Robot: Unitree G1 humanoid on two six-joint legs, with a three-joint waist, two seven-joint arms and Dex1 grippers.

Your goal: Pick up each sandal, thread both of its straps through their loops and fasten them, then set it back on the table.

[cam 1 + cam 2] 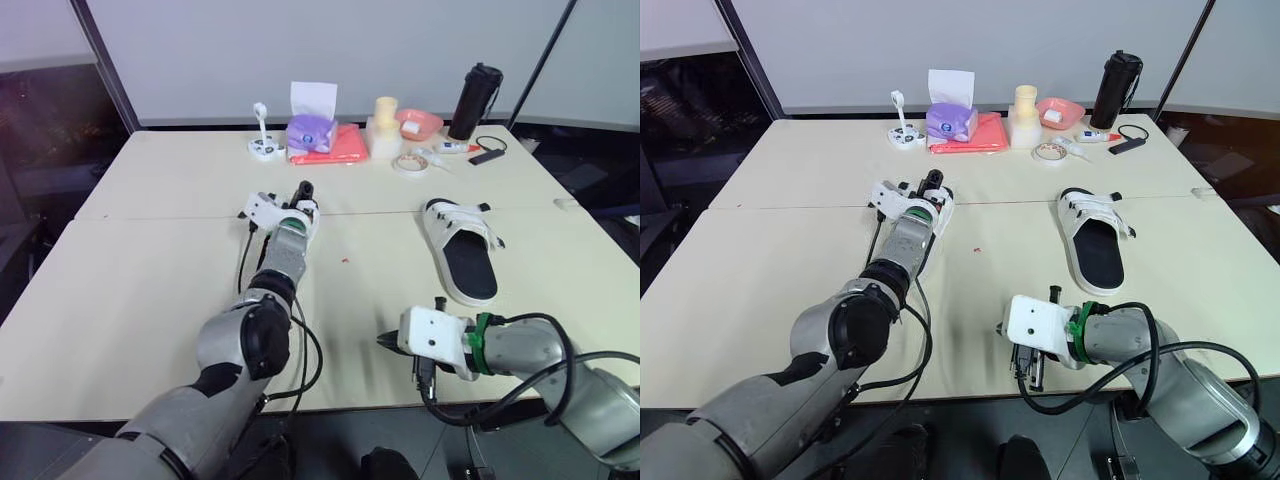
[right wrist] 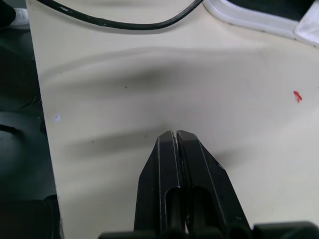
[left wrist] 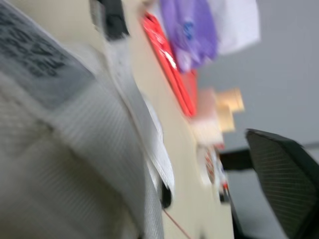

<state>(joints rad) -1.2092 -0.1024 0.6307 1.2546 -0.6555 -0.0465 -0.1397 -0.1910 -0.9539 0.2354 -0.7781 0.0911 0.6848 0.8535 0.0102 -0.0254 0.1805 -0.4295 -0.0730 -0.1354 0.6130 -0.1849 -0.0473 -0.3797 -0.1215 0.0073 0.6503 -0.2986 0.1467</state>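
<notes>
— Left gripper [image 1: 303,192]?
— Can't tell its grip. White woven cloth [image 3: 75,149], perhaps a strap, sits right against it.
— Right gripper [image 2: 175,135]?
— Fingers pressed together, holding nothing, tips over bare table [image 2: 124,99].
— Sandal [image 1: 462,250]?
— Flat on the table, well beyond those tips, untouched.

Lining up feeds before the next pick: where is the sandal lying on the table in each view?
Left eye view: sandal right of centre.
Right eye view: same place.
Right wrist view: its white sole edge, beyond the shut right claw.
Left wrist view: faces the red cloth instead.
Shared landmark: red speck, on the sandal's left.
</notes>
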